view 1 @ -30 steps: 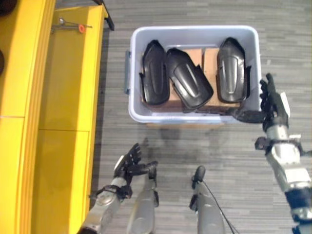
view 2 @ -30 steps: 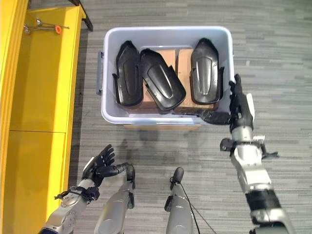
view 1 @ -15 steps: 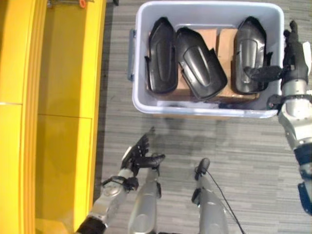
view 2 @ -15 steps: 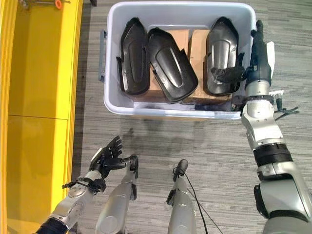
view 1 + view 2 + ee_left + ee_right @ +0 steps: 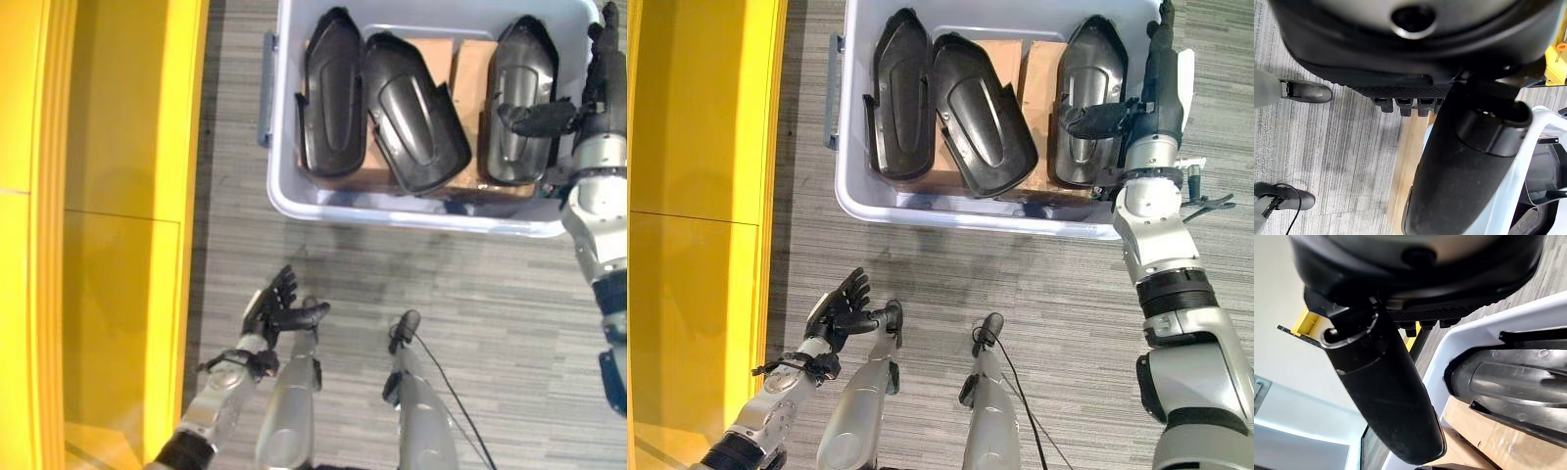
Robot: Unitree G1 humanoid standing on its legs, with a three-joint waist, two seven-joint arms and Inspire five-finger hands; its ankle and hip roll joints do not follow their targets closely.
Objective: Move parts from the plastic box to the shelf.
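A pale grey plastic box [image 5: 392, 210] stands on the floor ahead and holds three black moulded parts laid on cardboard blocks: a left part [image 5: 333, 93], a middle part [image 5: 416, 113] and a right part [image 5: 519, 98]. My right hand [image 5: 1156, 98] is at the box's right rim, open, fingers straight along the wall. Its thumb [image 5: 1097, 117] reaches inward over the right part's near end. In the right wrist view the thumb [image 5: 1386, 396] shows to the left of that part [image 5: 1518, 382]. My left hand [image 5: 269, 311] hovers open well above the floor, near the box's front left.
The yellow shelf [image 5: 118, 196] runs along the left side, a strip of grey floor between it and the box. A wooden board [image 5: 1405, 161] shows under the box's corner [image 5: 1542, 117]. Cardboard [image 5: 1488, 440] lies beneath the parts.
The camera has shifted, so the box sits higher in the picture. My right hand went from the box's near right corner up along the right rim, and its thumb now lies over the right part.
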